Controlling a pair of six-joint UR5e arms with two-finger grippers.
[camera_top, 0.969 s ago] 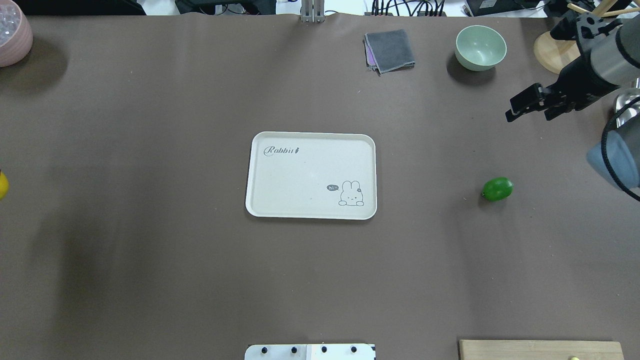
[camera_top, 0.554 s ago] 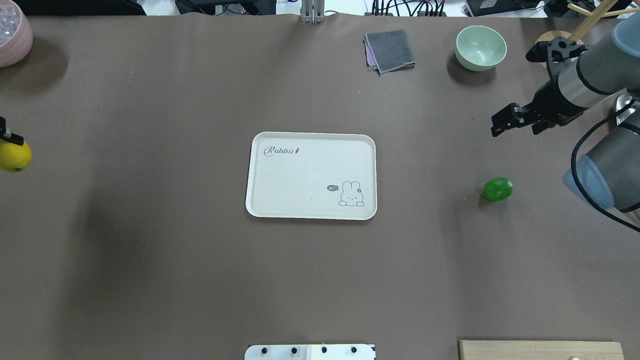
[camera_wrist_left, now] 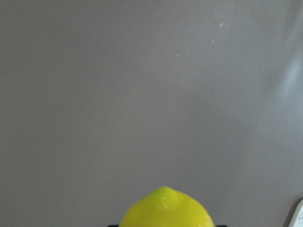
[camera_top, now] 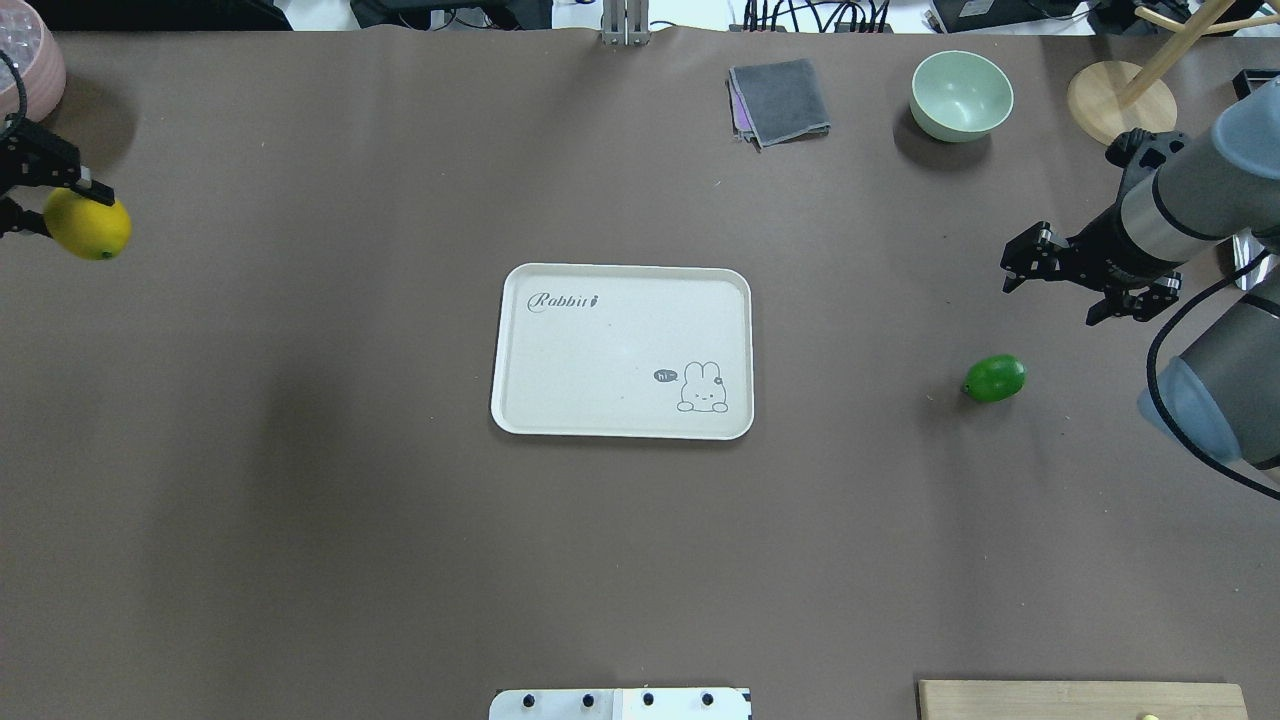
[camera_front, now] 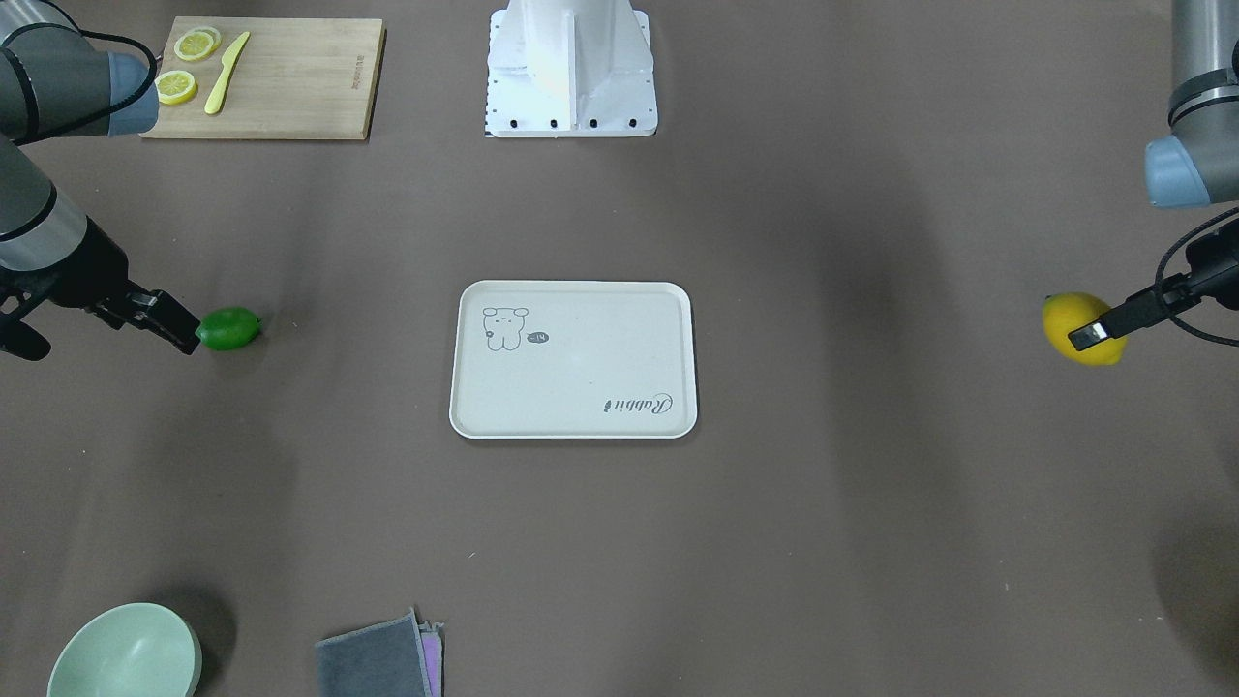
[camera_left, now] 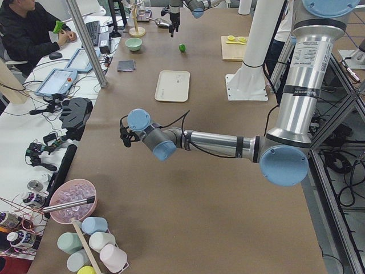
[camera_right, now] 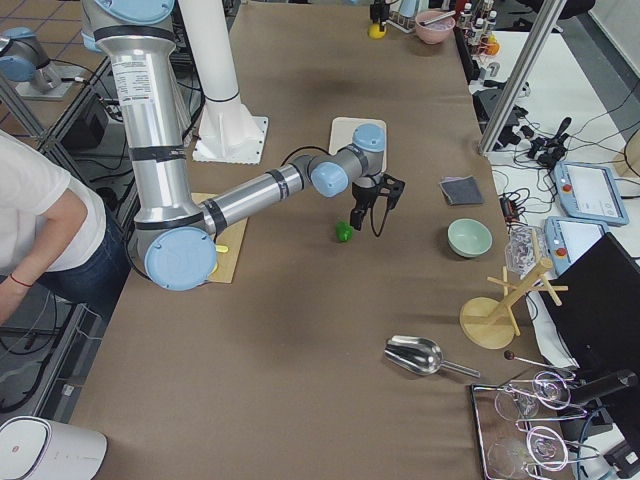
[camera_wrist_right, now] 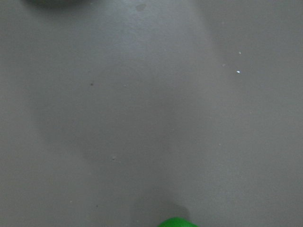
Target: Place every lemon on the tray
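Observation:
The yellow lemon [camera_top: 92, 228] is held in my left gripper [camera_top: 68, 212], shut on it, above the table's far left side; it fills the bottom of the left wrist view [camera_wrist_left: 165, 212]. The green lemon [camera_top: 994, 378] lies on the table to the right of the tray [camera_top: 620, 269]. My right gripper [camera_top: 1048, 300] is open and empty, hovering just beyond the green lemon. In the front view one of its fingers [camera_front: 172, 324] is next to the green lemon [camera_front: 229, 328]. The tray [camera_front: 571, 287] has nothing on it.
A green bowl [camera_top: 961, 95], a grey cloth [camera_top: 779, 102] and a wooden stand [camera_top: 1120, 100] are at the back right. A pink bowl [camera_top: 25, 60] is at the back left. A cutting board [camera_front: 290, 87] with lemon slices stands near the robot base.
My left gripper has carried the yellow lemon into view, further from the robot and slightly right. My right gripper has turned and moved nearer to the green lemon.

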